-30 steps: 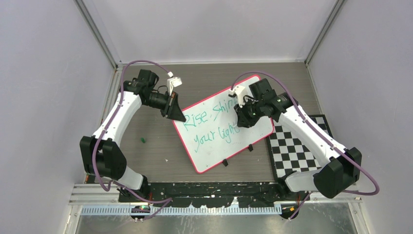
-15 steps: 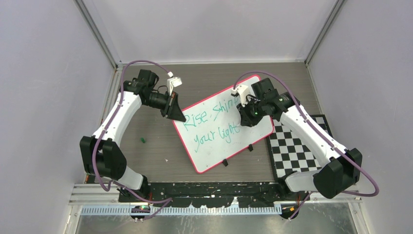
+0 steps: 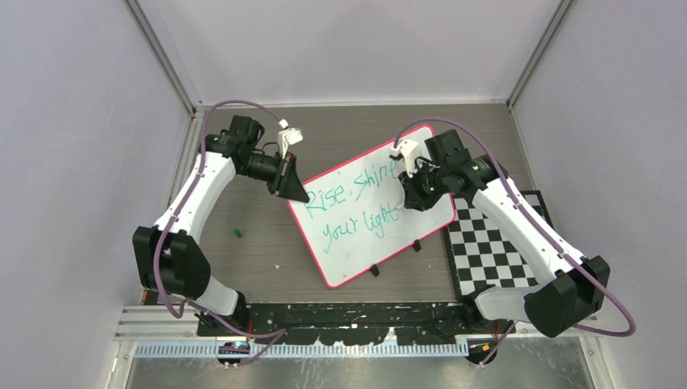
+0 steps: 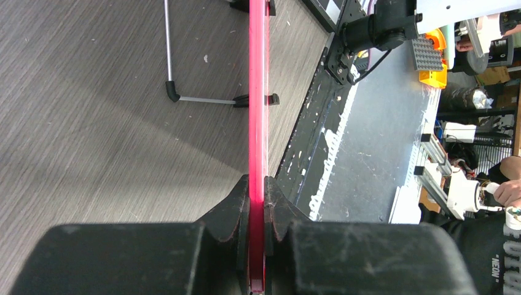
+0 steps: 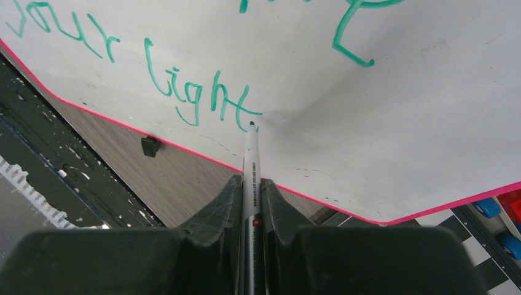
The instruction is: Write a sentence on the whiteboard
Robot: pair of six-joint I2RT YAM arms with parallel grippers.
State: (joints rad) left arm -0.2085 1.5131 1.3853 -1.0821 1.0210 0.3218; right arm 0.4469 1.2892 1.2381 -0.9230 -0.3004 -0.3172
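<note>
The right pincer [image 5: 250, 184] is clenched on a white-barrelled marker [image 5: 251, 157], whose dark tip is held at the board surface just past the final "t" of "light". Over the last second this pincer has been carried rightward, so that the teal-green handwritten sentence [image 3: 360, 224] is uncovered. Both lines appear finished, and only a closing full stop is judged to remain. The left pincer [image 4: 257, 184] is clamped on the pink-red rim of the large white whiteboard [image 3: 356, 255], which is propped askew above the grey wood-grain worktop [image 3: 251, 259] between the arms.
</note>
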